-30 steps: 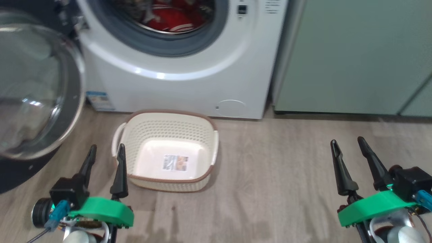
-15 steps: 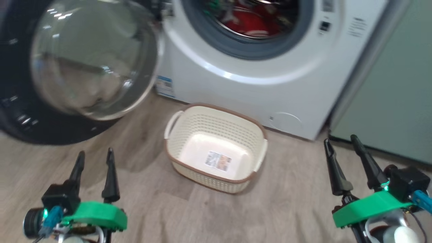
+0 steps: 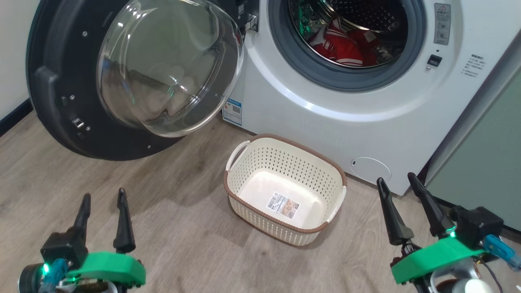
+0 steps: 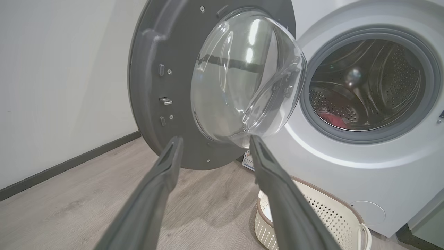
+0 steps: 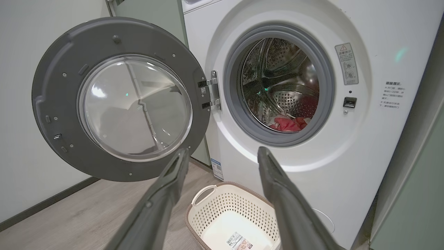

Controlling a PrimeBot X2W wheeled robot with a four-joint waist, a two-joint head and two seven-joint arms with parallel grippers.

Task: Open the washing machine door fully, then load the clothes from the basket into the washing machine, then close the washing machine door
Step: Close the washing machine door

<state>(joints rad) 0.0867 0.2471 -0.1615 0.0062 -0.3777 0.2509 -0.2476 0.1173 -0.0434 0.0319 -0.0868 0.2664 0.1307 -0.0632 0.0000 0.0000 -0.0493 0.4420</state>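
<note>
Head view: clothes (image 3: pixel 341 48) apparently white-striped.

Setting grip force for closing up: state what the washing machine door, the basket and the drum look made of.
The washing machine door: dark matte rim, probably plastic, around a clear glossy bowl, glass or clear plastic, judging by its reflections. The basket: cream perforated plastic, brown rim. The drum: shiny perforated metal, likely steel.

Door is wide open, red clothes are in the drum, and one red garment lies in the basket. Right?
No. The basket holds no garment, just a label on its base, as the head view shows. The door is wide open and the red clothes are in the drum.
</note>
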